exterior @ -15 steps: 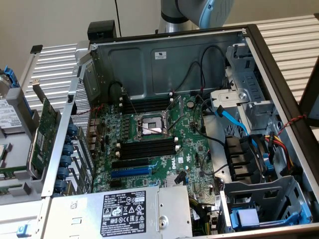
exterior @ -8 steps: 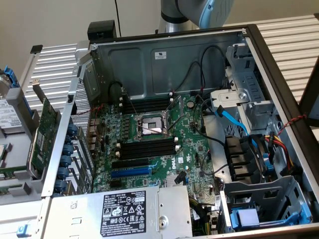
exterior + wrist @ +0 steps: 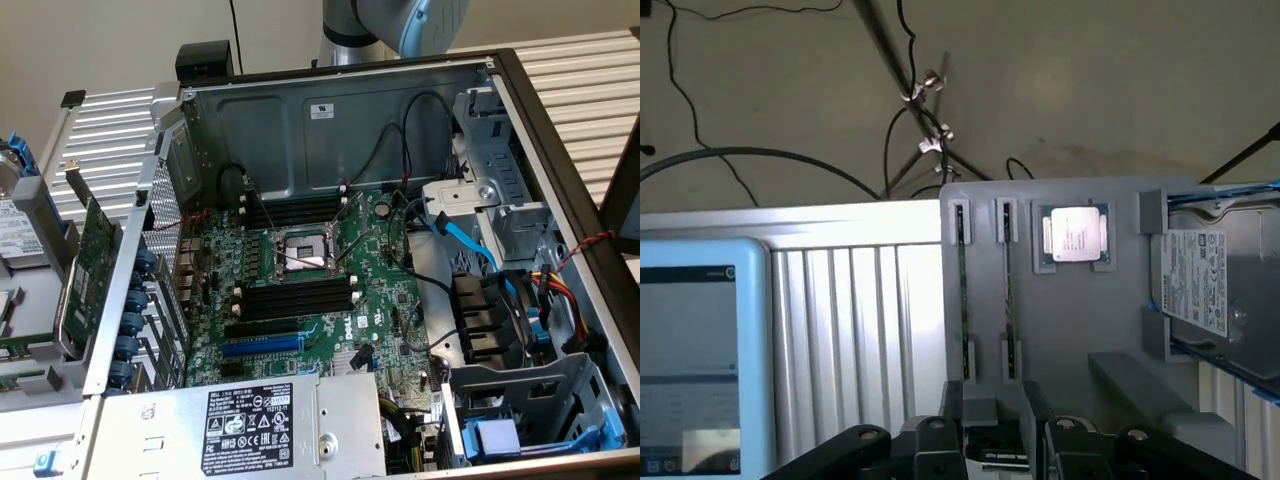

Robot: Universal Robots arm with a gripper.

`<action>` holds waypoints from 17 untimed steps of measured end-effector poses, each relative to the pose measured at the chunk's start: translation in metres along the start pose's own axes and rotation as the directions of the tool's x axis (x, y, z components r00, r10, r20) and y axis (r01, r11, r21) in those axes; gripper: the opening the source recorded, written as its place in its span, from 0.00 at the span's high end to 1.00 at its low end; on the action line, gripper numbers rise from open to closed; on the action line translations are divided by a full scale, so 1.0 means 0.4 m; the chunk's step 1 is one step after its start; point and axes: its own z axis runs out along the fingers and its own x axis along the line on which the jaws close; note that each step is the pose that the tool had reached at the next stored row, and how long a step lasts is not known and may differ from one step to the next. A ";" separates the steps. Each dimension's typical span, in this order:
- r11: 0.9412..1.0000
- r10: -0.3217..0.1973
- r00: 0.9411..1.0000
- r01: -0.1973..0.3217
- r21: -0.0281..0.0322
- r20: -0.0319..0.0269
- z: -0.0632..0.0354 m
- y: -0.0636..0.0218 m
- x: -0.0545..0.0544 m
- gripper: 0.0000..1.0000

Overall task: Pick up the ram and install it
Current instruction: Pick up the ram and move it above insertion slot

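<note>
Two ram sticks stand on edge in a grey holder [image 3: 1060,330], one [image 3: 962,290] beside the other [image 3: 1008,290], each seen as a thin dark line. My gripper [image 3: 995,445] hangs just short of the holder's near end, roughly in line with the two sticks. Its black fingers [image 3: 938,440] stand apart, open, gripping nothing. In the exterior view the open computer case [image 3: 560,150] shows the green motherboard with long black memory slots [image 3: 295,297] on either side of the processor socket [image 3: 300,255].
A processor chip [image 3: 1075,237] and a hard drive [image 3: 1215,290] rest in the same holder. A lit tablet screen [image 3: 690,350] lies on the white slatted table [image 3: 860,320]. Beside the case, on the exterior view's left, stands a green expansion card [image 3: 85,270]. Cables and a black fan [image 3: 520,310] crowd the case.
</note>
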 end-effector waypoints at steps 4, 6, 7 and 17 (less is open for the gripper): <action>1.000 -0.005 1.000 0.005 0.000 0.003 0.017 0.022 0.003 0.64; 1.000 -0.009 1.000 0.009 0.000 0.006 0.027 0.024 0.005 0.64; 1.000 -0.011 1.000 0.011 0.000 0.007 0.031 0.024 0.007 0.64; 1.000 -0.021 1.000 0.021 0.000 0.011 0.077 0.025 0.015 0.64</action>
